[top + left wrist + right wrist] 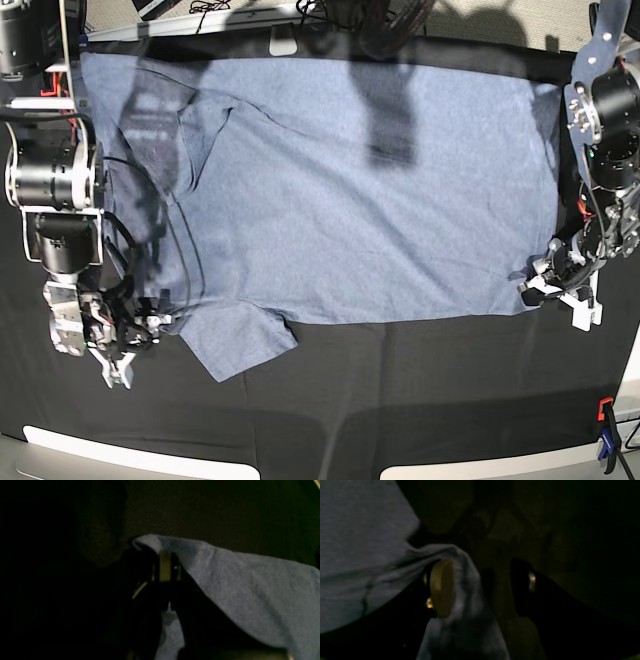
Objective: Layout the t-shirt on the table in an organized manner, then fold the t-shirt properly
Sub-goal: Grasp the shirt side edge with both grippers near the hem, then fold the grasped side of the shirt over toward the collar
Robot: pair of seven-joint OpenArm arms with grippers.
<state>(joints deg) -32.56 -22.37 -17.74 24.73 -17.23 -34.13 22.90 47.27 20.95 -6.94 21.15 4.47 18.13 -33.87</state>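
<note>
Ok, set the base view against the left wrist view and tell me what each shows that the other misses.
Only the base view shows the whole t-shirt spread flat on the table, the right pincer open by the near sleeve, and a blue clip at the table edge. Only the left wrist view shows, close up, the left pincer shut on a raised fold of the shirt's edge. Both show the blue-grey shirt, the black cloth and the left pincer at the shirt's corner.
</note>
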